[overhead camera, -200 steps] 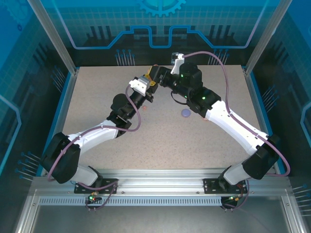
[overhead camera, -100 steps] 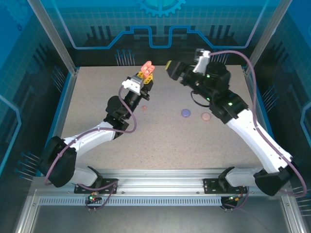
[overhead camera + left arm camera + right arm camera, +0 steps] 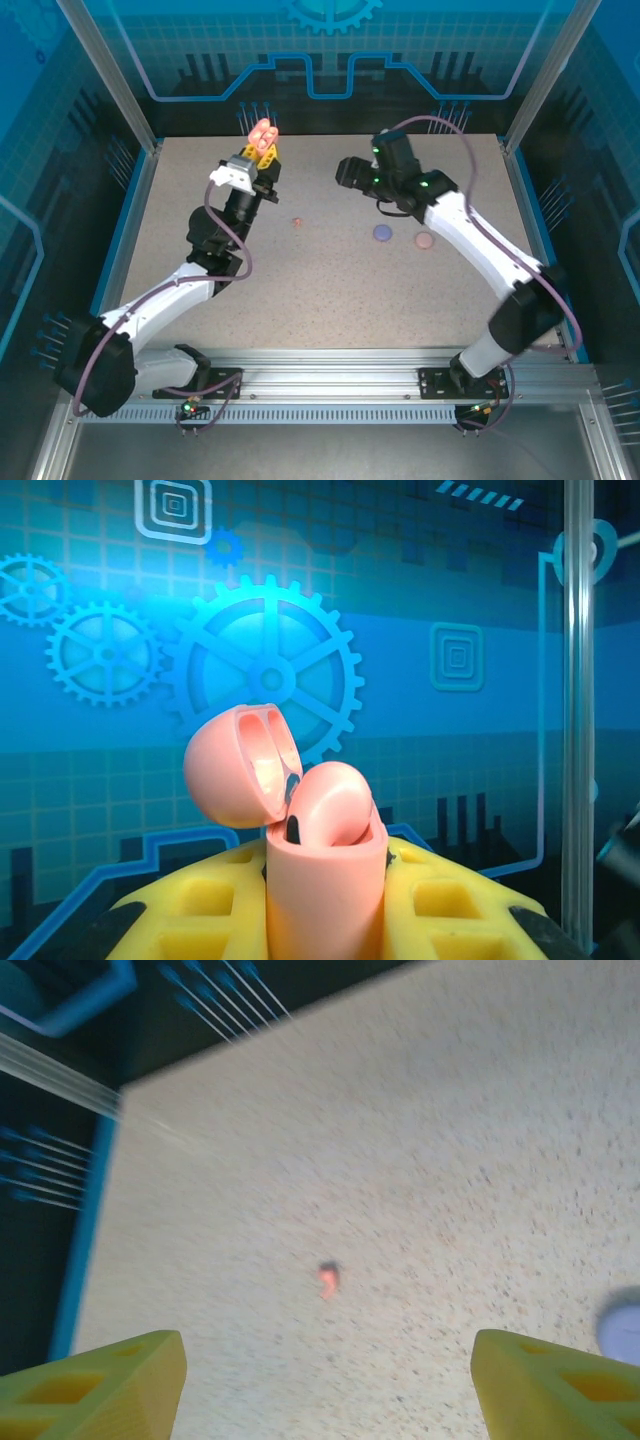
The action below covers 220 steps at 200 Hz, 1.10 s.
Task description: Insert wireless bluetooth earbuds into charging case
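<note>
Earbud [image 3: 328,1278], red-orange, lying loose on the speckled table [image 3: 330,300] between the two arms and well apart from both grippers. Blurred in the right wrist view; bright body and darker end just distinguishable. Judged very light, rigid, smooth-shelled and rounded, so liable to skid or flip out of a careless pinch, though not fragile under a modest squeeze. Best taken across the bulbous body, fingertips low against the tabletop, closing slowly. Charging case [image 3: 325,880] in salmon-pink plastic, smooth and capsule-shaped, held upright and raised over the far left of the table. Clamped firmly at its lower body between the yellow, pocketed pads [image 3: 205,905] of the left gripper [image 3: 262,153]. Lid [image 3: 240,765] hinged back to the left, with two moulded hollows visible inside. Rounded pink piece with a dark spot noted in the case mouth, probably one bud already seated; not confirmable. Right gripper [image 3: 328,1385] with jaws spread wide, empty, aimed down at the table with the loose earbud lying between the lines of its fingers. Purple disc [image 3: 382,232] and pinkish disc [image 3: 424,240] flat on the table near the right arm, possibly closed cases; not determinable.
</note>
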Tool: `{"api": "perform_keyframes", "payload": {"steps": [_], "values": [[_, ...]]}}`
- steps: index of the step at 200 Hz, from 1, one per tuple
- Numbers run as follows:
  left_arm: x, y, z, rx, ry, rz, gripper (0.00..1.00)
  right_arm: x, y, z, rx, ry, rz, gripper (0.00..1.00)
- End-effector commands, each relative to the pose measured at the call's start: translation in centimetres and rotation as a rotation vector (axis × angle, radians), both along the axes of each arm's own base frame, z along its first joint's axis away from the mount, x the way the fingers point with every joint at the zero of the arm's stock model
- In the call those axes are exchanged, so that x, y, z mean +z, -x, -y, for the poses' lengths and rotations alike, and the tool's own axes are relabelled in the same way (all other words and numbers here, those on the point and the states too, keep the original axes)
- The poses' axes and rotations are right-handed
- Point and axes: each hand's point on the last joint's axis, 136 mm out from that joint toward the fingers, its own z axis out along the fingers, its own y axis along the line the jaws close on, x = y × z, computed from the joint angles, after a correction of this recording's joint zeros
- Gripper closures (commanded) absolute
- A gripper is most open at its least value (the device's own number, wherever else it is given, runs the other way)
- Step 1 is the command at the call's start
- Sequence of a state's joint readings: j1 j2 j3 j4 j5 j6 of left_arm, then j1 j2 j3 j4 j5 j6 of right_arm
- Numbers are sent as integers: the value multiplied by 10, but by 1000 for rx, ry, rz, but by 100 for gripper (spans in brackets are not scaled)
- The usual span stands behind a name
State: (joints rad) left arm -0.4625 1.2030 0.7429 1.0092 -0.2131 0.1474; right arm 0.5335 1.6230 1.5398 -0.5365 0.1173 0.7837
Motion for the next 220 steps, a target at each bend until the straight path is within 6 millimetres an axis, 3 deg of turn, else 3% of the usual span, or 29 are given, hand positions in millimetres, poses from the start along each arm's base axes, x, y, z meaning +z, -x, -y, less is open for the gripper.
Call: {"api": "perform_keyframes", "payload": {"steps": [1,48,66,75,77,85,132,220], "values": [[2,5,-18,34,50,-10,100,-32,-1,-19,46,103,-122,25],[1,6,-39,67,99,-20,100,-110,-22,-67,87,317,-276,29],[2,6,-42,73,100,-19,100,-132,-27,-86,109,369,-297,32],[2,6,-43,75,101,-18,100,-133,-30,-94,112,385,-288,33],[2,6,-43,76,102,-19,100,-145,-30,-95,114,401,-302,33],[2,6,-45,80,105,-18,100,-155,-32,-101,114,424,-310,34],[1,6,-48,77,120,-18,100,-178,-42,-135,131,495,-233,38],[-5,9,-52,76,138,-27,100,-218,-51,-146,89,514,-225,46]]}}
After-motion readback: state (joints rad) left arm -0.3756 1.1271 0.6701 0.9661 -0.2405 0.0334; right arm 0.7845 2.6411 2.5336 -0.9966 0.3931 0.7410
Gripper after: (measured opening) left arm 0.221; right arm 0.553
